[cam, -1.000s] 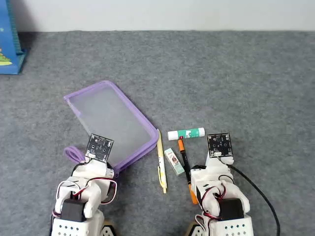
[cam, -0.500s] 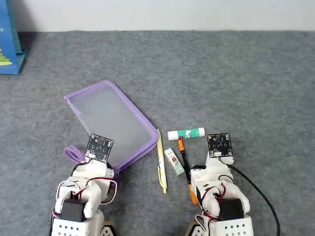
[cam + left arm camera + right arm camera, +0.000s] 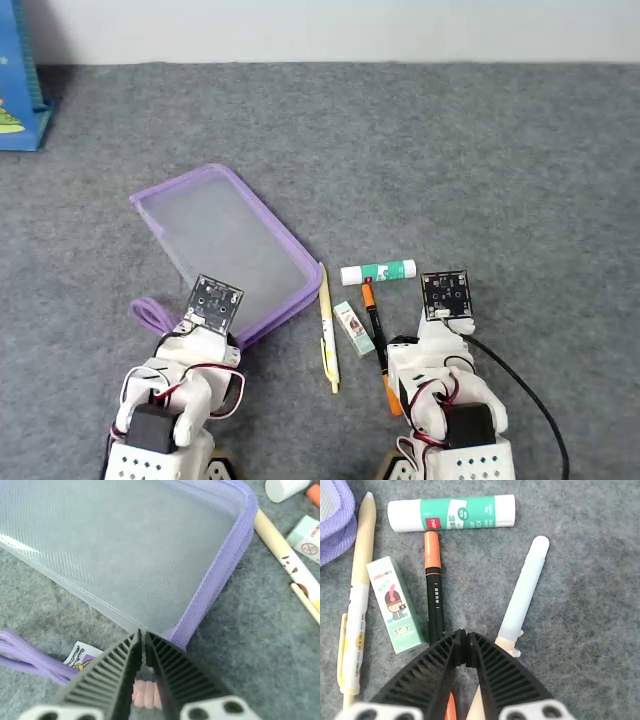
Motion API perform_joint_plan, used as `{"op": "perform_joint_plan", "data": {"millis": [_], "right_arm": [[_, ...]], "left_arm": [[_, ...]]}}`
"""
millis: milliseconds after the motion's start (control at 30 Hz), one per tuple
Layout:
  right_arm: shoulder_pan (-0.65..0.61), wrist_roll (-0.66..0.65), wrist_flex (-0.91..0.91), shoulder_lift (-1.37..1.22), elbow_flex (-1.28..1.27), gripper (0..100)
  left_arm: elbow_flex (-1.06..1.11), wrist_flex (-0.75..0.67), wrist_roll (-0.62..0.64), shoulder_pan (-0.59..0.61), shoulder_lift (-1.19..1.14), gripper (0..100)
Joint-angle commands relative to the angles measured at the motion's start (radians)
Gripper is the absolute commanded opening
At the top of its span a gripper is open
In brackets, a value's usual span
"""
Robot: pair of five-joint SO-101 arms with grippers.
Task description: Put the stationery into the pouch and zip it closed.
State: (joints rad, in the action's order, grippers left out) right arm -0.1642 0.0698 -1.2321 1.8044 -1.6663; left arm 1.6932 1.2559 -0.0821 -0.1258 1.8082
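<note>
Though closed, left tool (image 3: 142, 634) at pouch (image 3: 125, 545) corner.

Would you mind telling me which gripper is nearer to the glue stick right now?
Right. The right gripper sits just short of the glue stick, with the orange marker between them; the left gripper is over at the near corner of the pouch, farther away.

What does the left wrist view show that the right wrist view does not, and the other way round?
Left wrist view alone: the purple strap, the white label and the shut left tool. Right wrist view alone: the pale blue pen and the shut right tool. Both: the pouch, the cream pen, the green box and the glue stick.
</note>
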Motion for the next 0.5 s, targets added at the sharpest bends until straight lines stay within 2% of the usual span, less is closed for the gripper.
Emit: {"op": "perform_joint_plan", "data": {"millis": [0, 267, 400, 467], "right_arm": [[0.008, -0.011, -0.007, 0.008, -0.017, 0.9], [0.004, -0.006, -0.007, 0.008, -0.017, 0.9], [0.004, -0.006, -0.007, 0.008, -0.017, 0.9], [0.004, -0.006, -0.007, 0.008, -0.017, 0.9]], "left_arm": [[-0.012, 0.005, -0.011, 0.003, 0.009, 1], [-0.122, 0.044, -0.037, 0.02, 0.009, 1], [-0.165, 0.041, -0.181, 0.172, 0.011, 1], [-0.174, 0.018, -0.204, 0.244, 0.011, 1]]}}
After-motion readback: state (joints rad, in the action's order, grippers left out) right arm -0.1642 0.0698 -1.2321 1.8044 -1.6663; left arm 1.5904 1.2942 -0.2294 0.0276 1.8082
